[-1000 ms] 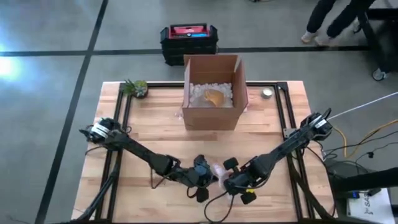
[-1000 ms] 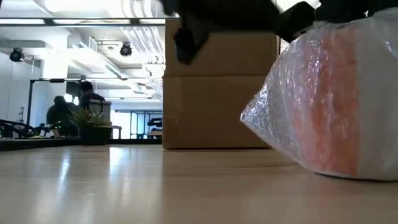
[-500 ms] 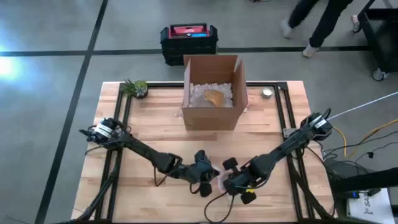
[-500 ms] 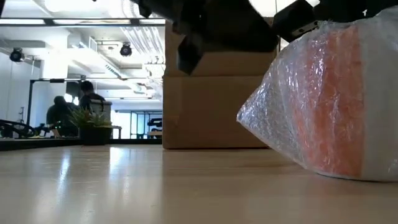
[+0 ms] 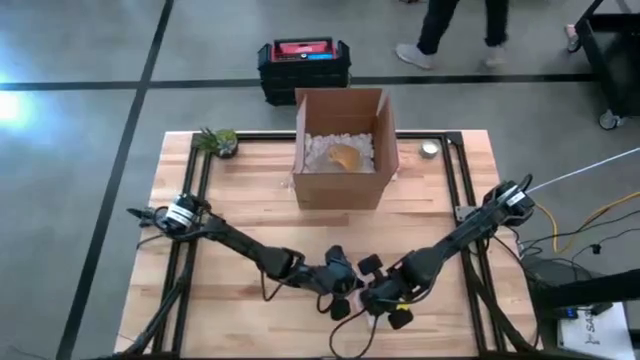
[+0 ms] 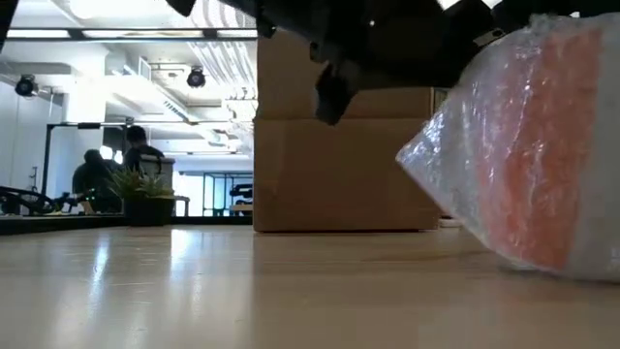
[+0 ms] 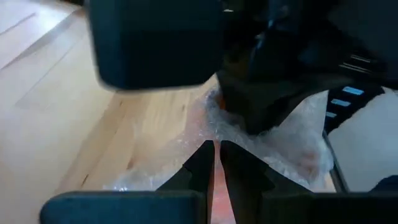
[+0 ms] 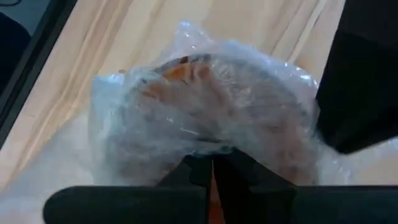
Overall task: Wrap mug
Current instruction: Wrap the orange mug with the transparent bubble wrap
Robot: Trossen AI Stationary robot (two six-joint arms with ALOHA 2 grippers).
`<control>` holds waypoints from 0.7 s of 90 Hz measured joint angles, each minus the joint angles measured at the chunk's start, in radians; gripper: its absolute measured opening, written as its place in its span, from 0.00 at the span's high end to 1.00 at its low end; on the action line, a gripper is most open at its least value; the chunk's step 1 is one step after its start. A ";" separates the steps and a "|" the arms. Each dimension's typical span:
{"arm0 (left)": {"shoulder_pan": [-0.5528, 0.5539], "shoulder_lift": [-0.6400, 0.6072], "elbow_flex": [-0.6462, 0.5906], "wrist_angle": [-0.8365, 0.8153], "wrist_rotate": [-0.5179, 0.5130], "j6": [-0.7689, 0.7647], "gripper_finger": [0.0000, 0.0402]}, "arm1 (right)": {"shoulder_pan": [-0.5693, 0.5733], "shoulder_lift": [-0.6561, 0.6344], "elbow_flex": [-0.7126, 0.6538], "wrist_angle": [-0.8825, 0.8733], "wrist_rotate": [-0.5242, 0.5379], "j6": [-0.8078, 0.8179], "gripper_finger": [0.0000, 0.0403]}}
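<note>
Near the front edge of the pale wooden table (image 5: pixel 250 200), both dark arms have met over one small bundle: an orange mug swathed in clear bubble wrap (image 6: pixel 542 155), sitting on the boards between the two wrists. From the low camera it looms large at the right, its plastic skin crinkled and shiny, the orange showing through as a broad vertical band. The left gripper (image 7: pixel 216 163) reaches in from the left side of the table, its two fingers drawn nearly together with only a thin slit between them, the tips down at the wrap; I cannot tell whether any film is pinched there. The right gripper (image 8: pixel 210 167) comes in from the right side and sits right against the bundle, its fingers likewise pressed close with just a sliver between, and the wrapped mug fills the view straight ahead of them; whether they grasp the plastic is also unclear. In the overhead view the two gripper heads crowd so tightly that the bundle is almost hidden beneath them. Farther back, mid-table, stands an open brown cardboard box (image 5: pixel 341 150) with white packing filler and a tan object inside. A small green potted plant (image 5: pixel 219 141) sits at the back left corner, and a small round silver item (image 5: pixel 430 149) at the back right. Beyond the table a black-and-red case (image 5: pixel 303 62) rests on the grey floor, and a person's legs (image 5: pixel 455 25) pass by.
</note>
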 joint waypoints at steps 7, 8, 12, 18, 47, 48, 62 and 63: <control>0.000 0.010 0.010 -0.009 -0.001 0.007 0.95 | -0.001 0.000 0.000 0.000 0.001 0.000 1.00; 0.000 0.011 0.011 -0.009 -0.001 0.008 0.95 | -0.001 0.000 0.000 0.000 0.001 0.001 1.00; 0.001 0.012 0.012 -0.015 -0.001 0.008 0.95 | -0.001 0.000 0.000 0.000 0.004 0.002 1.00; 0.001 0.012 0.012 -0.024 -0.007 0.011 0.95 | -0.001 0.000 0.000 0.000 0.006 0.003 1.00; -0.001 0.008 0.012 -0.052 -0.013 0.034 0.95 | 0.002 -0.054 0.075 -0.142 0.023 0.031 1.00; -0.001 0.008 0.012 -0.054 -0.013 0.034 0.95 | 0.002 -0.056 0.077 -0.150 0.023 0.031 1.00; -0.002 0.008 0.012 -0.059 -0.010 0.033 0.95 | -0.005 -0.084 0.084 -0.147 0.074 0.036 1.00; -0.002 0.008 0.012 -0.059 -0.010 0.033 0.95 | -0.006 -0.084 0.085 -0.143 0.084 0.036 1.00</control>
